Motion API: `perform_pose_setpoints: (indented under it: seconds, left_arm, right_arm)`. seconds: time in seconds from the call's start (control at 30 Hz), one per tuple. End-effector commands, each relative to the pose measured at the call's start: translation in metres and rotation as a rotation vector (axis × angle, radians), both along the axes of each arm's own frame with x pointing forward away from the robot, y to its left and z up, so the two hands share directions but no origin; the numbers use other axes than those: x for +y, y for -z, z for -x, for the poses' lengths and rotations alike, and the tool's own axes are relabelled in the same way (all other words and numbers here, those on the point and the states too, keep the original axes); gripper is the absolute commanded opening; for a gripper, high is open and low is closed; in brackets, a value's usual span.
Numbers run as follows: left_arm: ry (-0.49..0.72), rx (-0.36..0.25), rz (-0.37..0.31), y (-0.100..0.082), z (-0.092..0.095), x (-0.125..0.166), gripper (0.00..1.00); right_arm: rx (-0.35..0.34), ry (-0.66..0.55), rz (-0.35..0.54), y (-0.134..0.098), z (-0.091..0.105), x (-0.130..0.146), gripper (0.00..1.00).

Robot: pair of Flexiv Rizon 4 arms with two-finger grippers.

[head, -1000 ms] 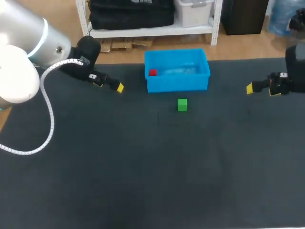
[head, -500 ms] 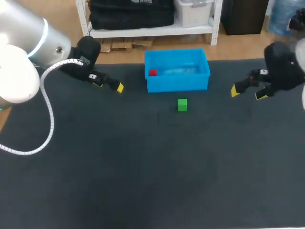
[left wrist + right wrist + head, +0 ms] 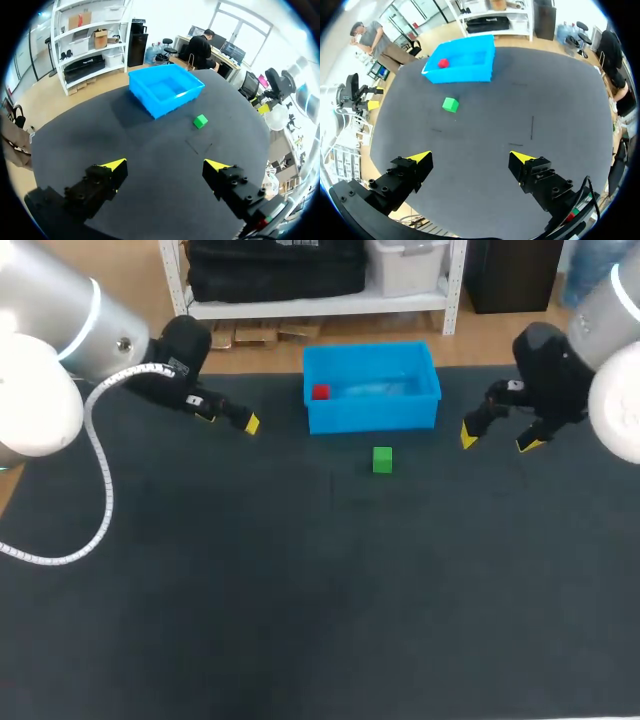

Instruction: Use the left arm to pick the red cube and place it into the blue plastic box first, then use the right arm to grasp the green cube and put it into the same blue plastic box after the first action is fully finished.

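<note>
The left gripper (image 3: 232,418) sat near the left end of the blue plastic box (image 3: 370,416), its fingers spread apart with nothing between them. In the left wrist view the gripper (image 3: 165,165) looked out over the dark surface (image 3: 300,590), with the box (image 3: 165,102) well ahead of the fingers and the green cube (image 3: 200,121) ahead too, just in front of the box. The left arm came in from the left edge and slanted down toward the surface, a white coiled cable (image 3: 100,490) looping beside it.

The red cube (image 3: 320,392) lay inside the box, at its left end, well apart from both pairs of fingers. The green cube (image 3: 382,459) rested on the surface just in front of the box, touching nothing.

The right gripper (image 3: 497,440) hung just right of the box, its fingers spread wide and empty, pointing down at the surface. The green cube lay to its left, between it and the box's front. From the right wrist view the gripper (image 3: 470,156) faced the green cube (image 3: 450,104) well ahead of its fingers, with the box (image 3: 460,75) and the red cube (image 3: 443,63) beyond.
</note>
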State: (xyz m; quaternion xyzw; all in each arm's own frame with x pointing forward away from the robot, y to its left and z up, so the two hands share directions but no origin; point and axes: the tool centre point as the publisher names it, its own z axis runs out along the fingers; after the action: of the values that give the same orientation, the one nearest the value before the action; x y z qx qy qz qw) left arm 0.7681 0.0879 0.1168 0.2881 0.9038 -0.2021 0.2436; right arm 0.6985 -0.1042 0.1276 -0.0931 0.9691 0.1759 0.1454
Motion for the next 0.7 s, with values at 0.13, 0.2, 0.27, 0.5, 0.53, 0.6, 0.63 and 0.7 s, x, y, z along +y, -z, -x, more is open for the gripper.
perform_pose_setpoints:
  seconds: [0.13, 0.2, 0.27, 0.5, 0.53, 0.6, 0.63, 0.7]
  left_arm:
    - [0.003, -0.001, 0.003, 0.001, -0.001, 0.001, 1.00]
    - [0.003, -0.001, 0.003, 0.001, -0.001, 0.001, 1.00]
    - [0.003, -0.001, 0.003, 0.001, -0.001, 0.001, 1.00]
    - [0.003, -0.001, 0.003, 0.001, -0.001, 0.001, 1.00]
    - [0.003, -0.001, 0.003, 0.001, -0.001, 0.001, 1.00]
    - [0.003, -0.001, 0.003, 0.001, -0.001, 0.001, 1.00]
    - [0.003, -0.001, 0.003, 0.001, -0.001, 0.001, 1.00]
    - [0.003, -0.001, 0.003, 0.001, -0.001, 0.001, 1.00]
  right_arm:
    - [0.068, 0.014, 0.075, 0.005, -0.008, 0.012, 1.00]
    - [0.082, 0.020, 0.096, 0.007, -0.008, 0.014, 1.00]
    - [0.097, 0.025, 0.115, 0.009, -0.008, 0.015, 1.00]
    - [0.143, 0.042, 0.143, 0.012, -0.010, 0.023, 1.00]
    - [0.149, 0.043, 0.148, 0.012, -0.010, 0.024, 1.00]
    - [0.163, 0.046, 0.151, 0.013, -0.012, 0.028, 1.00]
    - [0.169, 0.046, 0.156, 0.014, -0.013, 0.029, 1.00]
    - [0.181, 0.045, 0.167, 0.014, -0.015, 0.032, 1.00]
